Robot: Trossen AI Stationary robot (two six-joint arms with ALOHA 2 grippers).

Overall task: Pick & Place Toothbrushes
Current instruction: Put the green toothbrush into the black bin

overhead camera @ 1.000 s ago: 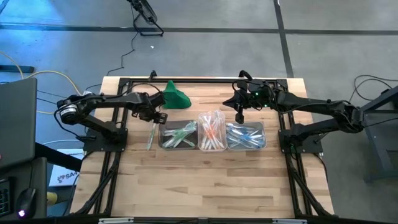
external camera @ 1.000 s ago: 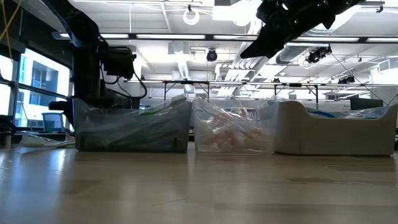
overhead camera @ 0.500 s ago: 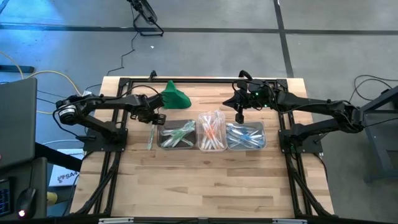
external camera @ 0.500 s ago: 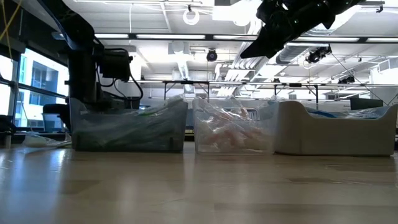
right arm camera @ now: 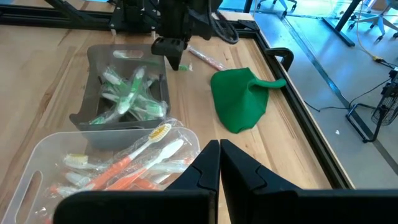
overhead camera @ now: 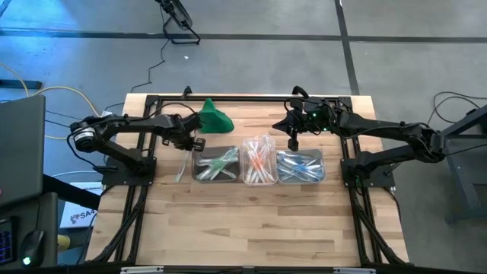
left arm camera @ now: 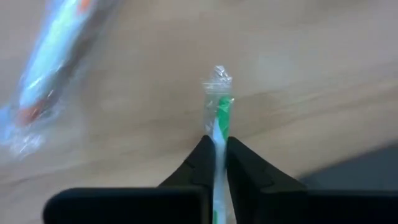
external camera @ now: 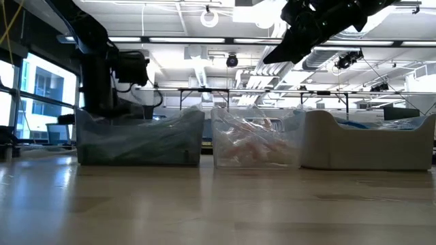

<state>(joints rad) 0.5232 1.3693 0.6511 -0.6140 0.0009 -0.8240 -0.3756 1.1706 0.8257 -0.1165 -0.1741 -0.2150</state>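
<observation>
A wrapped green-and-white toothbrush (left arm camera: 219, 112) lies on the wood just left of the left tub (overhead camera: 217, 165), seen from above as a pale stick (overhead camera: 181, 166). My left gripper (left arm camera: 216, 146) points steeply down and is shut on it, next to that tub's far left corner (overhead camera: 190, 146). The left tub holds green toothbrushes, the middle tub (overhead camera: 259, 162) orange ones, the right tub (overhead camera: 300, 166) blue ones. Another wrapped, orange toothbrush (right arm camera: 205, 59) lies on the table beside the left arm. My right gripper (overhead camera: 293, 143) hangs shut and bare above the gap between the middle and right tubs. My left gripper pinches the wrapped toothbrush between its two fingertips (left arm camera: 202, 155), at the white part of the handle just behind the green part (left arm camera: 217, 134). The fingers come from above, pointing down. The brush runs out ahead through the gap, its crimped wrapper end (left arm camera: 217, 78) over the wood.
A green cloth lump (overhead camera: 215, 118) lies at the far edge behind the left tub. Black frame rails (overhead camera: 251, 97) run along the table's far side and both flanks. The near half of the wooden table (overhead camera: 251, 228) is open wood.
My left gripper has shut on the green-and-white toothbrush without shifting place. The brush's near end has swung a little toward the table's left, so it now lies slanted beside the tub.
</observation>
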